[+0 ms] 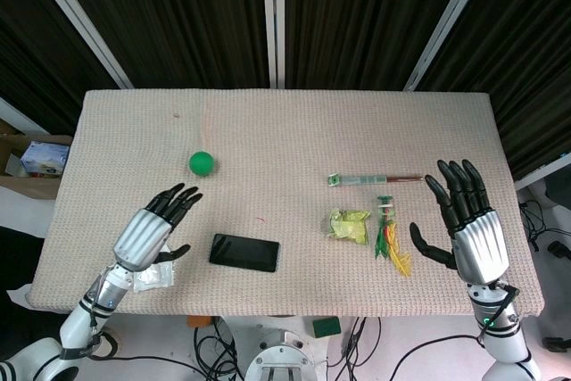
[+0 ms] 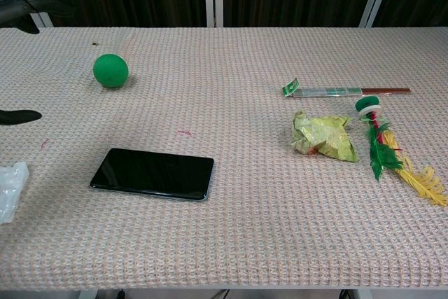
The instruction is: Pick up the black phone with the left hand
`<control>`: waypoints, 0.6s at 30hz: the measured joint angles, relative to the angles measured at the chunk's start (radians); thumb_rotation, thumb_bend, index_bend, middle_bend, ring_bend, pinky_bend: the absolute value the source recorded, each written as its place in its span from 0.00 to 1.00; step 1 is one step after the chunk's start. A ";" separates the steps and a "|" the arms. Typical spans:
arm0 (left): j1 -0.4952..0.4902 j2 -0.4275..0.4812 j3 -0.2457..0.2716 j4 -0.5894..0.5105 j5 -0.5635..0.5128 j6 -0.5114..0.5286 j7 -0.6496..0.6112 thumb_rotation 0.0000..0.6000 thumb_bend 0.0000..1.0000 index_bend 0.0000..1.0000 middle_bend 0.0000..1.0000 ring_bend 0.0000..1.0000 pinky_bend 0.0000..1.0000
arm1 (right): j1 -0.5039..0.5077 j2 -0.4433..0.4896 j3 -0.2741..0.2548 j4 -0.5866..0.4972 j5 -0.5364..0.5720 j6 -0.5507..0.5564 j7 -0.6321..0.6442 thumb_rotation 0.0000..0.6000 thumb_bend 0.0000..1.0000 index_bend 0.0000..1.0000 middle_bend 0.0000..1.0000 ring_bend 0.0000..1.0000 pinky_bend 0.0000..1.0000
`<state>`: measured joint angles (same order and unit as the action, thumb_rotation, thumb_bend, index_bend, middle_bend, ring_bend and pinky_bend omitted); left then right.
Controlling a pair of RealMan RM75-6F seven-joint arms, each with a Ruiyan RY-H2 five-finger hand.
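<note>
The black phone [image 1: 244, 252] [image 2: 152, 174] lies flat, screen up, near the table's front edge, left of centre. My left hand [image 1: 152, 227] hovers just left of it with fingers spread, holding nothing; the chest view catches only its dark fingertips [image 2: 19, 116] at the left border. My right hand [image 1: 466, 219] is open at the table's right side, palm down, far from the phone, and does not appear in the chest view.
A green ball [image 1: 202, 163] [image 2: 110, 71] sits behind the phone. A white crumpled wrapper [image 1: 153, 277] [image 2: 10, 187] lies under the left wrist. Right of centre are a yellow-green wrapper [image 1: 349, 225], a feathered shuttlecock [image 1: 390, 238] and a packaged stick [image 1: 375, 179]. A cardboard box [image 1: 27, 160] stands off-table left.
</note>
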<state>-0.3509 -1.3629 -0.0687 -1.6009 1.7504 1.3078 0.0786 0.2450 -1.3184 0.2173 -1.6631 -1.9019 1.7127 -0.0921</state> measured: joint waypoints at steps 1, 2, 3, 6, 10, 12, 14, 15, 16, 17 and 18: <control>-0.009 -0.006 -0.002 0.002 -0.004 -0.009 0.003 1.00 0.14 0.07 0.07 0.01 0.18 | 0.000 -0.002 0.001 0.005 0.004 0.002 0.005 0.76 0.45 0.00 0.00 0.00 0.00; -0.019 -0.014 -0.004 0.004 -0.009 -0.019 0.007 1.00 0.14 0.07 0.07 0.01 0.18 | 0.001 -0.004 0.001 0.012 0.012 0.004 0.013 0.77 0.45 0.00 0.00 0.00 0.00; -0.025 -0.018 -0.005 0.006 -0.012 -0.025 0.010 1.00 0.14 0.07 0.07 0.01 0.18 | 0.001 -0.006 0.000 0.018 0.019 0.005 0.020 0.77 0.45 0.00 0.00 0.00 0.00; -0.034 -0.028 -0.002 0.009 -0.020 -0.032 0.023 1.00 0.14 0.07 0.07 0.01 0.18 | 0.000 -0.010 -0.009 0.042 0.038 0.004 0.039 0.77 0.45 0.00 0.00 0.00 0.00; -0.034 -0.028 0.013 0.006 -0.020 -0.029 0.043 1.00 0.14 0.07 0.07 0.01 0.18 | 0.000 -0.008 -0.023 0.056 0.042 0.005 0.050 0.77 0.45 0.00 0.00 0.00 0.00; -0.033 -0.020 0.028 0.000 -0.013 -0.029 0.054 1.00 0.14 0.07 0.07 0.01 0.18 | -0.001 -0.004 -0.025 0.057 0.044 0.008 0.055 0.77 0.44 0.00 0.00 0.00 0.00; -0.030 -0.006 0.049 -0.016 -0.006 -0.031 0.055 1.00 0.14 0.08 0.08 0.01 0.18 | -0.002 0.001 -0.026 0.061 0.050 0.013 0.062 0.77 0.44 0.00 0.00 0.00 0.00; -0.029 -0.002 0.059 -0.024 -0.003 -0.033 0.051 1.00 0.14 0.09 0.09 0.02 0.19 | -0.003 0.003 -0.025 0.063 0.053 0.016 0.064 0.77 0.44 0.00 0.00 0.00 0.00; -0.029 0.001 0.070 -0.032 0.000 -0.036 0.046 1.00 0.14 0.11 0.10 0.03 0.19 | -0.004 0.005 -0.025 0.064 0.057 0.019 0.066 0.77 0.44 0.00 0.00 0.00 0.00; -0.029 0.002 0.085 -0.038 0.006 -0.043 0.041 1.00 0.14 0.13 0.11 0.04 0.19 | -0.006 0.008 -0.024 0.066 0.061 0.024 0.070 0.77 0.44 0.00 0.00 0.00 0.00; -0.030 0.001 0.095 -0.040 0.009 -0.052 0.041 1.00 0.16 0.16 0.13 0.06 0.20 | -0.007 0.010 -0.024 0.068 0.065 0.026 0.074 0.77 0.44 0.00 0.00 0.00 0.00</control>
<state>-0.3810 -1.3621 0.0259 -1.6414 1.7593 1.2562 0.1200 0.2377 -1.3082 0.1932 -1.5951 -1.8369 1.7390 -0.0183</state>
